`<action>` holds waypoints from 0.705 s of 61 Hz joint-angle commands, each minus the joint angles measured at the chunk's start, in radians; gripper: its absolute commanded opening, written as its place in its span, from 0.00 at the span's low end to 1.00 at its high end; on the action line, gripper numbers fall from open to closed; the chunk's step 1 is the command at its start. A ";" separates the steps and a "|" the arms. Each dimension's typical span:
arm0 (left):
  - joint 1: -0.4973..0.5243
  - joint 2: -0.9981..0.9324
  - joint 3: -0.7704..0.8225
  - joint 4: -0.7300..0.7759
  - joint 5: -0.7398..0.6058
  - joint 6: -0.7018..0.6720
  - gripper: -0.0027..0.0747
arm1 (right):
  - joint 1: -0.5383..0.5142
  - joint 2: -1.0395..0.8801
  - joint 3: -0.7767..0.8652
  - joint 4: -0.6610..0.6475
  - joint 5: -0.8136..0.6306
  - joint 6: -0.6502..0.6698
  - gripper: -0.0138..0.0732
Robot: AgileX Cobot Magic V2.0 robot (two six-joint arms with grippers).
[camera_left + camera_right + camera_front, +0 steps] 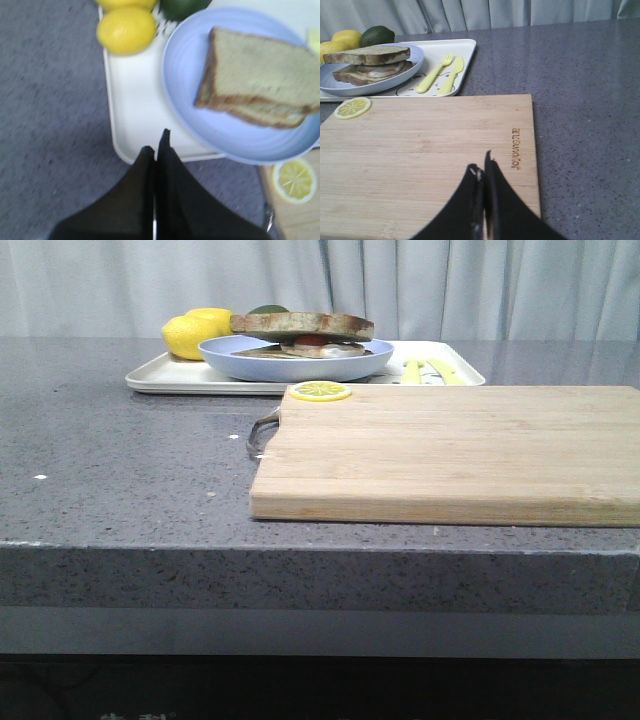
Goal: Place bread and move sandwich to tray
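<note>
Now sandwich (303, 334) sits on blue plate (240, 359), plate on white tray (165, 376) at 12 o'clock of cutting board (450, 450). Lemons (190, 335) at 9 o'clock of plate. Left gripper (156, 146) fingers pressed together, empty, over tray edge. Right gripper (481, 167) same, above board.

Legible text appears in the right wrist view only. A single word is burned into the wooden cutting board (430, 165) near one edge, the letters running along that edge; it appears to read "Joyoung", though the characters are small and seen sideways. The cartoon print on the tray (465, 50) carries no readable lettering. At the bottom of the front view, faint pale marks are too dim to read.
</note>
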 commanded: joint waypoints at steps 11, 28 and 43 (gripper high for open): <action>0.038 -0.296 0.376 0.070 -0.087 -0.004 0.01 | -0.002 0.006 -0.026 0.008 -0.075 0.000 0.09; 0.061 -0.611 0.842 0.069 -0.379 -0.014 0.01 | -0.002 0.006 -0.026 0.008 -0.075 0.000 0.09; 0.059 -0.946 1.256 0.069 -0.706 -0.014 0.01 | -0.002 0.006 -0.026 0.008 -0.075 0.000 0.09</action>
